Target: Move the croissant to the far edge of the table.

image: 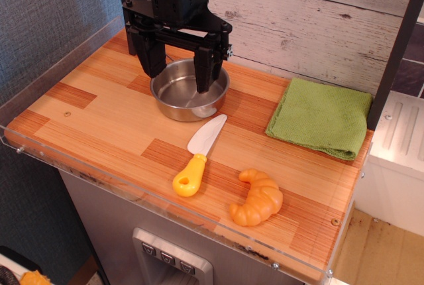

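The croissant [257, 197] is a glossy orange-yellow toy crescent lying on the wood-grain table [106, 99] near its front edge, right of centre. My gripper [177, 71] hangs at the back of the table over a metal bowl, well away from the croissant. Its two black fingers [203, 66] are spread apart with nothing between them.
A steel bowl [189, 93] sits under the gripper. A toy knife [199, 156] with white blade and yellow handle lies just left of the croissant. A folded green cloth [321, 118] lies at the right rear. Clear acrylic rims [59, 59] edge the table.
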Controlling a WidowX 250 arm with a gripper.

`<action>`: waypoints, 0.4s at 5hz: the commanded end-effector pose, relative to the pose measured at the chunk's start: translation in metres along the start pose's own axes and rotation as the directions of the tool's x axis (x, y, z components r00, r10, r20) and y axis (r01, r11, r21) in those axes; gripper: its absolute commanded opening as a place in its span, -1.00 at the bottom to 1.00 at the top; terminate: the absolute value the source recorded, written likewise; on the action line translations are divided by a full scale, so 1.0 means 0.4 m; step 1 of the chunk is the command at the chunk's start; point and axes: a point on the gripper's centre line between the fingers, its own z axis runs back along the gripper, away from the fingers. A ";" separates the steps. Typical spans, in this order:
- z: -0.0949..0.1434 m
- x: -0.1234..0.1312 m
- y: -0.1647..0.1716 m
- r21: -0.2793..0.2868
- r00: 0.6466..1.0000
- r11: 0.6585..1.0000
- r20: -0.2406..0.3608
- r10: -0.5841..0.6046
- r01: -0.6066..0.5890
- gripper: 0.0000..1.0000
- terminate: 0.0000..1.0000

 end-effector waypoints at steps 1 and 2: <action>0.000 0.000 0.000 0.000 1.000 1.000 0.000 0.000 0.000 1.00 -1.00; -0.042 -0.063 -0.039 0.009 0.998 0.998 0.026 -0.065 0.065 1.00 -1.00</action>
